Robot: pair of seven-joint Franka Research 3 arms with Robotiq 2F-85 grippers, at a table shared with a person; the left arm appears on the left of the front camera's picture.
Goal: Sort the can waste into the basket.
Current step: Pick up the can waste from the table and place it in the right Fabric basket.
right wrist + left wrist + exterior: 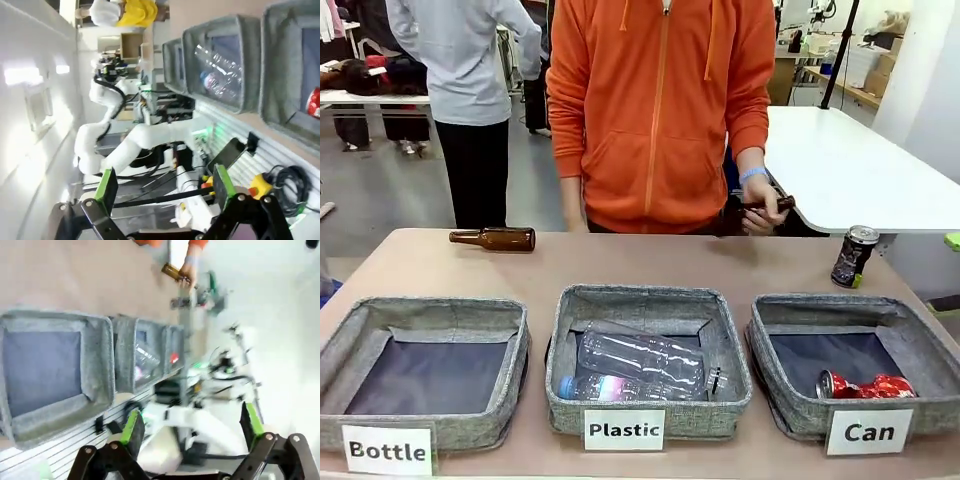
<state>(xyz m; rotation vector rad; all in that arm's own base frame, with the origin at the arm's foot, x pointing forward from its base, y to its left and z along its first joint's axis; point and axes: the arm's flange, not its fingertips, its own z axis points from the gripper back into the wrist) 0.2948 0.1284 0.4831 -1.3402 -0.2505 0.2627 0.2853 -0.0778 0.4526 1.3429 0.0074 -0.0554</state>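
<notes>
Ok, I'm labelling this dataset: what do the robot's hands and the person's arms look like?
The left hand and right hand match: black jointed links with silver bolts, and a bright green pad on each finger. A rounded white arm with black cables shows beyond the right one. The person wears an orange zip hoodie with long sleeves and a blue wristband.

Even bright indoor light, front sharp, wrist views motion-blurred

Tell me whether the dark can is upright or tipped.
Upright: the dark can stands on its base on the table, silver top up, beyond the basket.
</notes>
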